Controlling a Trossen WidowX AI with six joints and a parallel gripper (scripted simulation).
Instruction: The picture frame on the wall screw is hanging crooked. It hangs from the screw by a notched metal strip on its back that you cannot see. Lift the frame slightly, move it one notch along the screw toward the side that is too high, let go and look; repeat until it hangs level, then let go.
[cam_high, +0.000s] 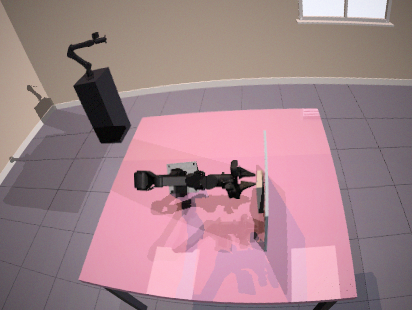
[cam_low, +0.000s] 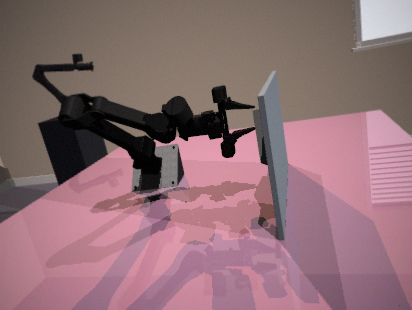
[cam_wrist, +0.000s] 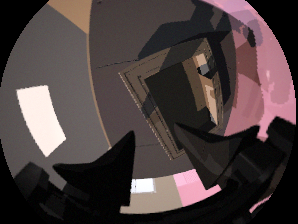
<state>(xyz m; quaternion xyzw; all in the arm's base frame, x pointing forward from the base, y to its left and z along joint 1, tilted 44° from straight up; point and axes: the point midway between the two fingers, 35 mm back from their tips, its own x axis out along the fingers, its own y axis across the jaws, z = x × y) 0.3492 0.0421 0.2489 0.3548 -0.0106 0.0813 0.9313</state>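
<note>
The picture frame (cam_wrist: 137, 90) (cam_low: 261, 145) hangs on the near face of the upright grey panel (cam_high: 266, 175) (cam_low: 276, 150). The wrist view is turned sideways: the panel's top edge lies left, the table right. Against that edge the frame is clearly crooked, its left end low and its right end high as seen from the arm. My gripper (cam_high: 255, 179) (cam_low: 254, 117) (cam_wrist: 154, 129) is open, one finger above the other, just in front of the frame near its left end. The frame's upper edge shows between the fingertips in the wrist view. The screw and notched strip are hidden.
The pink table (cam_high: 215, 135) carries the arm's base plate (cam_high: 182, 166) and the panel. A second dark arm (cam_high: 80, 50) stands on a black pedestal (cam_high: 102, 102) beyond the table's far left corner. Shadows of the arm fall across the frame and panel.
</note>
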